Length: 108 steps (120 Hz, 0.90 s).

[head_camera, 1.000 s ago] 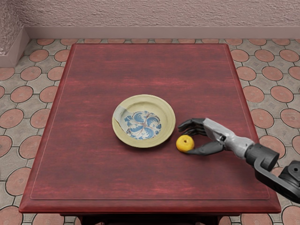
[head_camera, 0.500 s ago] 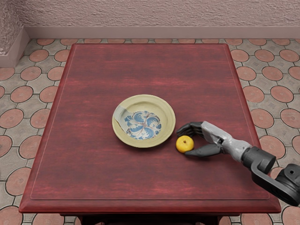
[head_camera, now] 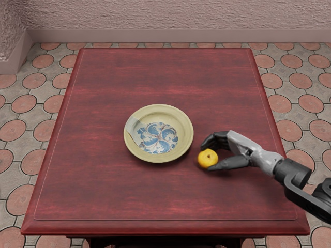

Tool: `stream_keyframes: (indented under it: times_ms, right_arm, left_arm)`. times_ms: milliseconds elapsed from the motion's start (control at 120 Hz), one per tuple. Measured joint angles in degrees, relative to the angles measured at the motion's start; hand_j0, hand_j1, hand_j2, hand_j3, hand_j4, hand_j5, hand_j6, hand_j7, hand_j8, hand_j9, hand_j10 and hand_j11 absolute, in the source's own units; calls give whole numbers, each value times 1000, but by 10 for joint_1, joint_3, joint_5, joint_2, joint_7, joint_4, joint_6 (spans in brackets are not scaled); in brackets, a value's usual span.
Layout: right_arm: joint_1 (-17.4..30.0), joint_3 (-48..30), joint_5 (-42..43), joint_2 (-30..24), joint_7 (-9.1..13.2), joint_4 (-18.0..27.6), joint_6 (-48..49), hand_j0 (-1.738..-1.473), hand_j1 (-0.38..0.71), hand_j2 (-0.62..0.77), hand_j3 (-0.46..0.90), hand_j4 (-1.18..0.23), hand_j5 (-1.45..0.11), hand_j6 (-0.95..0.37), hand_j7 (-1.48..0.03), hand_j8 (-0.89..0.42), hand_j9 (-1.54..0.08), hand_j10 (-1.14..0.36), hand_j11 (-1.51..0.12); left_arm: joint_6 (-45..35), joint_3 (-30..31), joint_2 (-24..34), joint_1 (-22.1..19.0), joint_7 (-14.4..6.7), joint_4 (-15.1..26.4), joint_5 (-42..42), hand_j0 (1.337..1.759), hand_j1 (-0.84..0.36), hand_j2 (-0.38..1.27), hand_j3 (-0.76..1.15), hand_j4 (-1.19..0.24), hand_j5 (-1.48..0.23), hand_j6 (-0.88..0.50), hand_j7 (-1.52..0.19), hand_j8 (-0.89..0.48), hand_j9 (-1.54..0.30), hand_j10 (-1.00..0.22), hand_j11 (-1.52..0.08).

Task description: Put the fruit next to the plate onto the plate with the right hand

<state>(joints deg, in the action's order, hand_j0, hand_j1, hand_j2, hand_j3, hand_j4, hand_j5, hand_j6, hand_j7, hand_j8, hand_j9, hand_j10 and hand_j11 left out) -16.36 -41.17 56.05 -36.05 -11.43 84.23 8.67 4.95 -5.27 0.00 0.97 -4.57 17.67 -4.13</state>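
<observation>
One hand [head_camera: 239,149] (the right) clasps the fruit [head_camera: 207,158], half-curled

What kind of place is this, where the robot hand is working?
Probably a pretend dining room or patio, made in a computer. A red wooden table stands on round brown tiles by a rough pink wall, with a patterned plate and a yellow fruit on it.
</observation>
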Motion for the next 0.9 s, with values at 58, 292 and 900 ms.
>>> stream_keyframes:
  times_ms: [58, 292, 900]
  right_arm:
    - [0, -6, -2, -2, 0, 2, 6, -1658, 276, 193, 0, -601, -772, -545, -777, -393, -773, -486, -750]
    - [-1, -33, -29, -15, 1, 14, 42, -1658, 271, 222, 0, -602, -790, -573, -786, -411, -788, -521, -780]
    - [-29, -41, -63, 21, 8, 22, 55, -1658, 282, 268, 0, -609, -815, -588, -802, -414, -806, -528, -808]
  left_arm:
    - [0, 0, 0, 0, 0, 0, 0, 1658, 346, 0, 0, -2, -3, -2, -3, -2, -3, -2, -3]
    - [0, 0, 0, 0, 0, 0, 0, 1658, 346, 0, 0, -2, -3, -2, -3, -2, -3, -2, -3]
    - [0, 0, 0, 0, 0, 0, 0, 1658, 346, 0, 0, -2, -3, -2, -3, -2, -3, -2, -3]
